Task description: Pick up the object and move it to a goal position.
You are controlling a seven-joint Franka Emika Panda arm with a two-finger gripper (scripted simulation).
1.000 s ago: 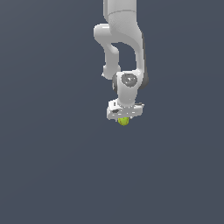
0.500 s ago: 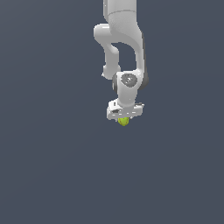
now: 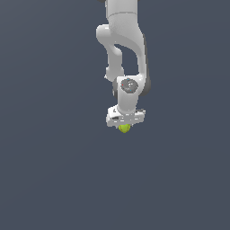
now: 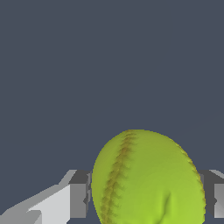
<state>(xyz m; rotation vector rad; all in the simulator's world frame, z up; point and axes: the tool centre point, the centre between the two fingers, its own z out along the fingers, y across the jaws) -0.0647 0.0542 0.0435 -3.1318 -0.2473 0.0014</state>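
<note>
So the white Panda arm (image 3: pixel 122 49) came down from the top of the exterior view, bent at the elbow, with its wrist pointing straight down over a plain dark grey-blue floor (image 3: pixel 49 179). The gripper (image 3: pixel 124 127) was clamped on the yellow-green ball (image 3: pixel 124 128), which only poked out a little below the white hand body, sitting roughly in the middle of the frame.

The wrist view was way more useful. The ball (image 4: pixel 148 179) filled most of the lower half of that shot, wedged between the two fingers, and one grey finger pad (image 4: pixel 80 194) was pressed right against its side, with the other pad touching the opposite side at the picture's edge. So yeah, jaws closed on the ball, no visible gap on either side.

Surface-wise it looked like a tiny softball: bright yellow-green skin with a line of brownish-orange stitching curving down one side and a second seam along the other edge. There was a small crease or dent low on the skin too.

As for brands or text, I couldn't find any. No logo or lettering readable on the ball, and the arm only had a round grey cap on the wrist joint (image 3: pixel 129 85), too small to tell if anything was printed on it
</note>
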